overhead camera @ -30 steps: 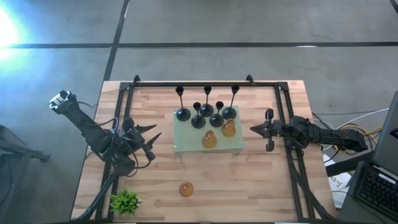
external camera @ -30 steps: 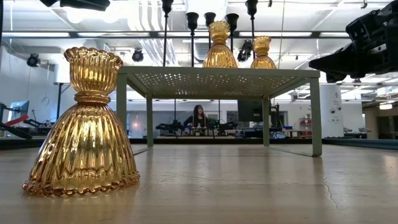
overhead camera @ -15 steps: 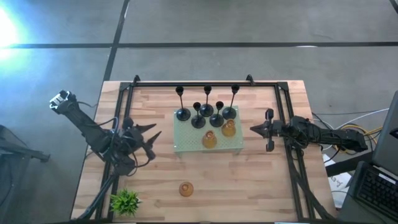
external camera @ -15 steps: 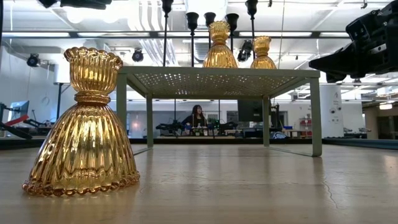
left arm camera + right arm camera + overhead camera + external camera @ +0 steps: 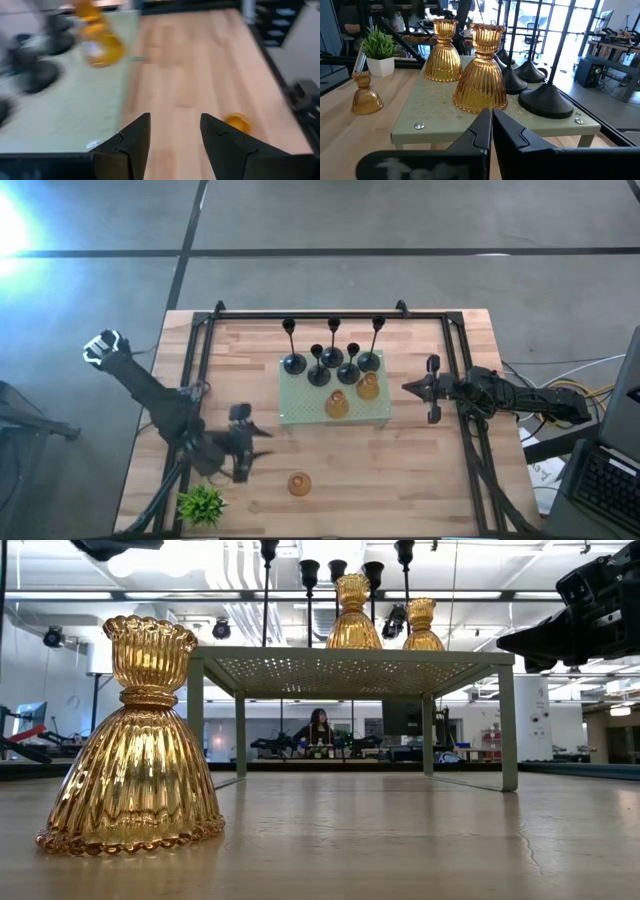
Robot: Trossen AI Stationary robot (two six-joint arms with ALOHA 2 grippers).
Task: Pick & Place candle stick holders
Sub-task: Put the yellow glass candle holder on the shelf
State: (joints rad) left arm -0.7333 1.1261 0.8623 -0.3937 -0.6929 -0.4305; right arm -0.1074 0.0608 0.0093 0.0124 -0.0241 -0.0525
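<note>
Left gripper (image 5: pixel 243 452), fingers apart, nears lone amber holder (image 5: pixel 299 483) for pickup; right gripper (image 5: pixel 412 390), fingers together, waits beside shelf (image 5: pixel 290 416).

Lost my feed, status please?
Left gripper jaws open, empty, near the lone amber holder on the table. Right gripper shut, waiting beside the rack. Path clear.

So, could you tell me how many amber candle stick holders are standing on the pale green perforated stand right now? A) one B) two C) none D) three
B: the high view shows two amber holders on the green stand, while the third amber holder sits on the bare wooden table, near the left gripper.
</note>
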